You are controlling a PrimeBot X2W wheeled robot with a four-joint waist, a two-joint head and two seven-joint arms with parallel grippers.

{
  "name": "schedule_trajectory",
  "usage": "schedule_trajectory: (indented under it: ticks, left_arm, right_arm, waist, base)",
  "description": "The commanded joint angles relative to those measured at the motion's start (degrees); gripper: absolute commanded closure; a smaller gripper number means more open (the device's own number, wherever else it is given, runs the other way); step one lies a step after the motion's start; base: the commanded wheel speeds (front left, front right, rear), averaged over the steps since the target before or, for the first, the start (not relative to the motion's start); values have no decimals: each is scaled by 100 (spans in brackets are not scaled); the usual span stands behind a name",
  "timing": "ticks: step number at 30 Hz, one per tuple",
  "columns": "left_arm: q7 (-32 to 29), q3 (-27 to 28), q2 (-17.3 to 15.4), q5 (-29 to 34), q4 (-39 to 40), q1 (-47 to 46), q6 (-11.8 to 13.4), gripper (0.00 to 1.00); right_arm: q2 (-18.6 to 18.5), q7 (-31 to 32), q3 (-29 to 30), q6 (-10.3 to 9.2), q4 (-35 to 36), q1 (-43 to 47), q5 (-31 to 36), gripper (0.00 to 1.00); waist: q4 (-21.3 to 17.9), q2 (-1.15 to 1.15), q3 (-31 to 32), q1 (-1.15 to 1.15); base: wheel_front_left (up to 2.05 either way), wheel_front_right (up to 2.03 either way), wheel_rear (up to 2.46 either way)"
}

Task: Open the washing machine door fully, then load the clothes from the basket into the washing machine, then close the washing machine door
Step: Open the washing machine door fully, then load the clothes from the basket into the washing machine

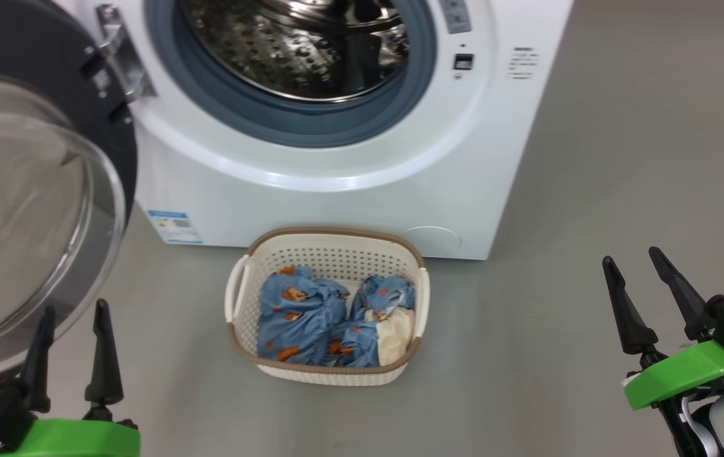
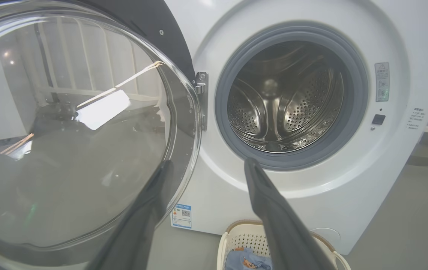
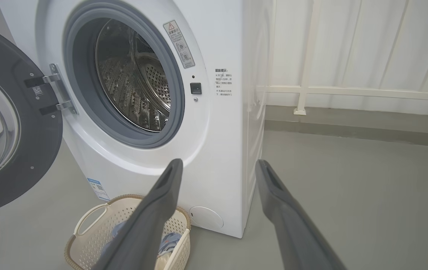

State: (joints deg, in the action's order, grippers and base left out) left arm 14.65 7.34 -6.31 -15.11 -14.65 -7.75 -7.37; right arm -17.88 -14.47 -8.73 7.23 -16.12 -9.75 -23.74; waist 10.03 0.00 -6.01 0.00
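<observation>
Big white front-loading washing machine (image 1: 349, 190), its round black-rimmed glass door (image 1: 25, 209) swung open at left, cream perforated plastic basket (image 1: 327, 374) before it holding blue bear-print clothes (image 1: 298, 317), left end effector (image 1: 73, 317) and right end effector (image 1: 631, 260) both wide, empty

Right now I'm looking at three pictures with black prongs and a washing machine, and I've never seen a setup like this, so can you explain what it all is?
The prongs are a robot's two grippers. One picture looks down from its head: the left gripper and right gripper both stand open and hold nothing. The other two come from cameras on each wrist, looking along the fingers. Ahead stands the washing machine with the washing machine door swung open to the left. On the grey floor in front sits the basket, holding the clothes, blue with bears.
</observation>
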Motion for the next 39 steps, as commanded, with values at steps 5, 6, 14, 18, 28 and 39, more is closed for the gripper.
schedule_trajectory:
  ticks: [5,6,14,18,28,39]
  left_arm:
    - [35,-16,-252,-108,127,20,-12,0]
    - [35,-55,-268,-129,147,23,-12,0]
    - [35,-244,-386,-228,187,45,-12,0]
    - [35,-334,-421,-257,165,44,-12,0]
    - [35,-422,-481,-341,114,41,-12,0]
    - [35,-469,-517,-395,13,-61,-12,0]
  right_arm:
    - [-62,-52,-30,25,167,78,53,0]
    - [-58,-52,-26,25,172,83,55,0]
    - [-20,-52,25,25,203,84,47,0]
    - [-13,-52,55,25,216,105,43,0]
    - [-7,-52,74,25,217,111,33,0]
    - [7,-52,115,25,232,90,71,0]
  waist:
    - [-455,0,14,0]
    - [-511,0,10,0]
    - [-902,0,-60,0]
    - [-1027,0,-61,0]
    - [-1212,0,-60,0]
    - [-1256,0,-119,0]
  base:
    - [0,0,0]
    - [0,0,0]
    - [0,0,0]
    - [0,0,0]
    - [0,0,0]
    - [0,0,0]
